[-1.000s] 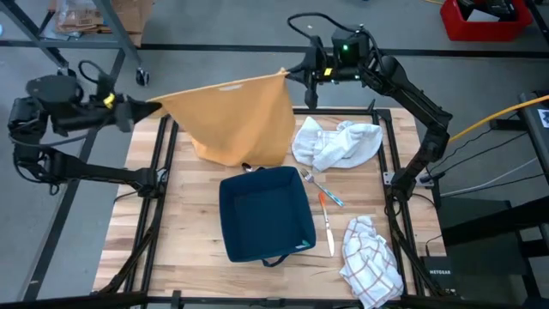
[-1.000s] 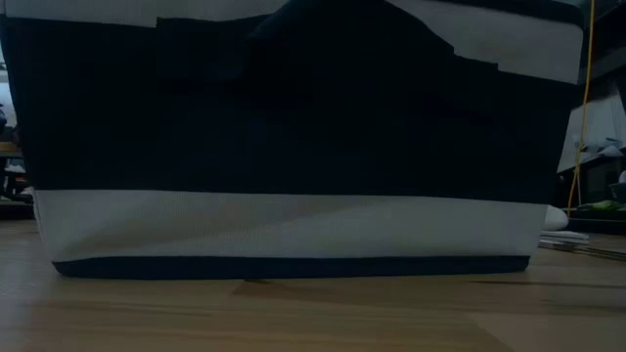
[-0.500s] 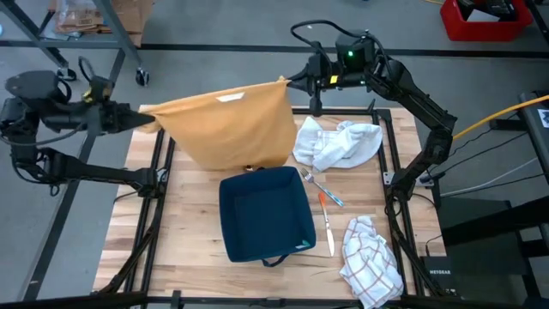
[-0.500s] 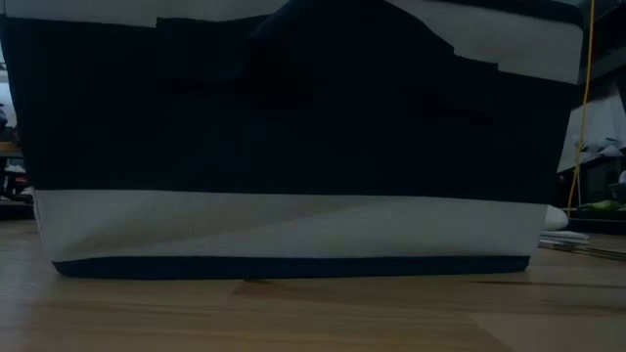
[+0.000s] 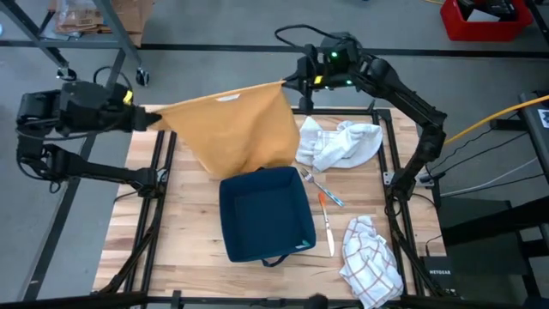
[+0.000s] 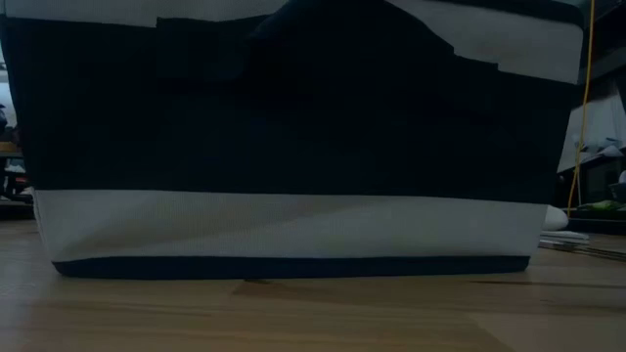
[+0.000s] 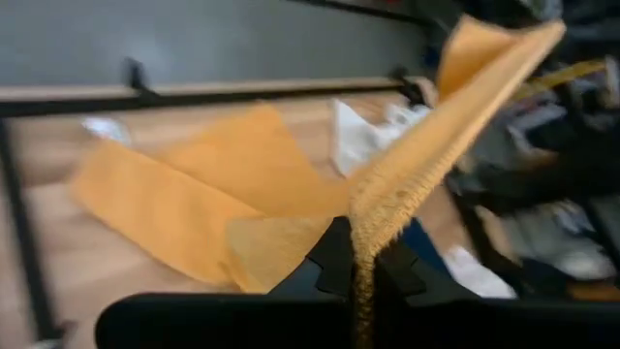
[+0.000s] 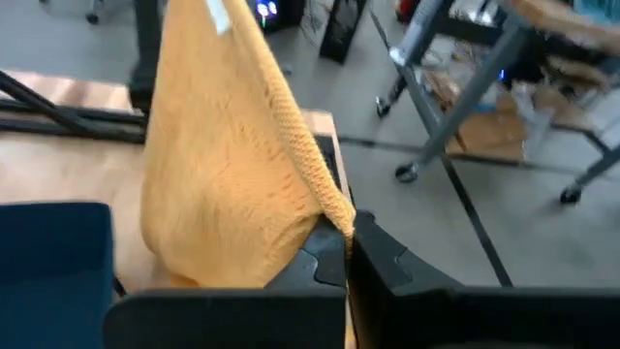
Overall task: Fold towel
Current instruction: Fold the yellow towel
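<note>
We hold orange towel (image 5: 236, 129) stretched over table's far side: left gripper (image 5: 153, 120) and right gripper (image 5: 290, 83) each clamped tight on top corner (lower hem trails on wood). Next, we judge: lay flat before folding.

The high camera is looking down at a slant over the whole table (image 5: 184, 257); the low camera is sitting at tabletop height, pressed close against the dark bin (image 6: 293, 127); both wrist cameras are looking along their fingers, sharing the orange towel (image 7: 194, 208).
</note>
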You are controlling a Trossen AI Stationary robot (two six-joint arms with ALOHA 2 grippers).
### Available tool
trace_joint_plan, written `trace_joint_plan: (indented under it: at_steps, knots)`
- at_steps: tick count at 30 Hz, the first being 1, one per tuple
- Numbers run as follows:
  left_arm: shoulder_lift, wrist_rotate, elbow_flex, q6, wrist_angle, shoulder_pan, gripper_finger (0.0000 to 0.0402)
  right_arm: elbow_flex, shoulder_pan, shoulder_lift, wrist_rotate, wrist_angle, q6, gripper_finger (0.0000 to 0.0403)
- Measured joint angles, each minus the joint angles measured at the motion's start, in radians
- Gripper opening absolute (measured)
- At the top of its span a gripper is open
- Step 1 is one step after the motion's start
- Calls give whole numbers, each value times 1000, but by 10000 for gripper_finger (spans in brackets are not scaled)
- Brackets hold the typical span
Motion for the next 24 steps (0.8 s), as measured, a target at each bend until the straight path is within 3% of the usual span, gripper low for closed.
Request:
trace_joint_plan:
  at_steps: [12, 17, 20, 24]
  knots:
    - [73, -446, -2, 129, -21, 0, 0, 0, -118, 91, -25, 91, -43, 1]
    - [118, -550, -3, 226, -20, 0, 0, 1, -145, 128, -8, 91, -55, 1]
    - [140, -638, -2, 351, 32, 1, 0, 0, -146, 129, 4, 153, -97, 1]
    - [153, -751, -2, 623, 287, 1, 0, 0, -147, 94, 97, 255, -119, 1]
